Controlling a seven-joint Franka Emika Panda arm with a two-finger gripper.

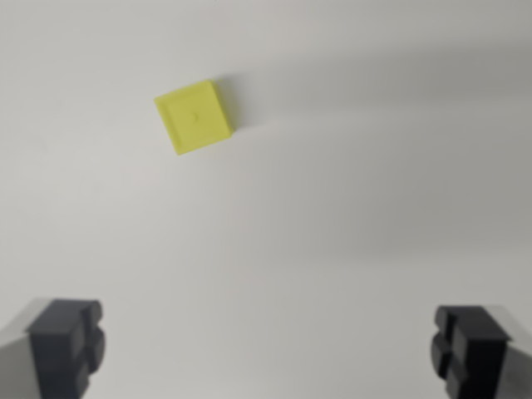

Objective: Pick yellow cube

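cube [195, 117] sits on the white surface [332, 216], upper left of centre in the wrist view, turned so its edges run at a slant to the frame. yellow top face shows, with a faint mark in the middle too blurry to read. a thin strip of its side shows along the wrist view's right edge, with a soft shadow past it. nothing touches the cube; it lies alone, well apart from the fingers.

gripper [270, 345] is at the bottom of the frame, jaws spread wide, nothing between them. one dark finger [66, 345] is at the bottom left, the other at the bottom right, both cut off by the lower edge. grey parts behind them run out of frame at the corners. whole view is slightly soft. no containers in sight.
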